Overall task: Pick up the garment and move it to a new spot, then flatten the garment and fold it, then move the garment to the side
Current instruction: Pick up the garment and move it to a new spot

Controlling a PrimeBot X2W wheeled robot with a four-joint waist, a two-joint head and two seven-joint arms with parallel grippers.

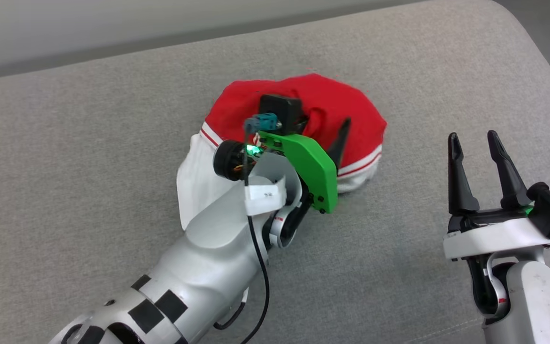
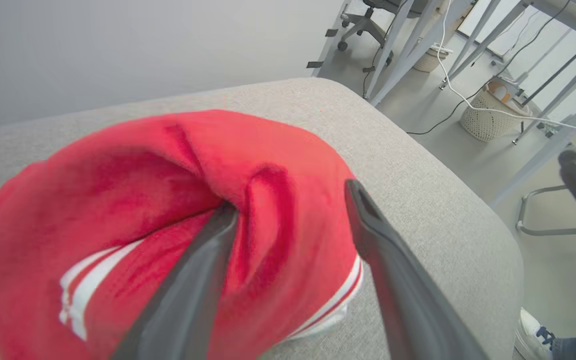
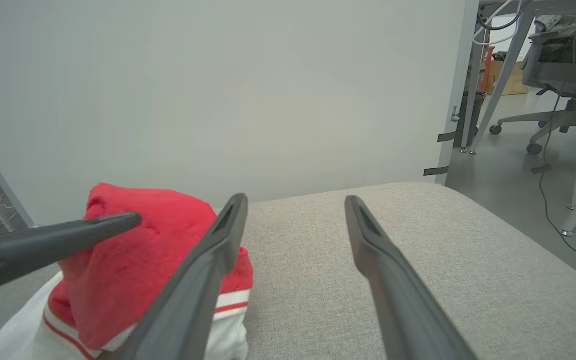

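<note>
On grey woven cushion [image 1: 89,143], mid-surface: red jersey T-shirt [image 1: 346,102], white sleeves, bunched in heap. Left gripper [image 2: 290,200] spread over it, one finger [image 2: 203,260] in fold, gripping nothing. Right gripper [image 1: 473,138] open, well apart. Lift left straight out, avoid snag; then flatten.

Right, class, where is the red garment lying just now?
Head view: the garment lies bunched mid-way on the grey cushion, beneath the open left gripper, with the right gripper apart on its right.

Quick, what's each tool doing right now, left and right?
Left tool: open, straddling a fold of the garment, not gripping it.
Right tool: open, empty.
</note>
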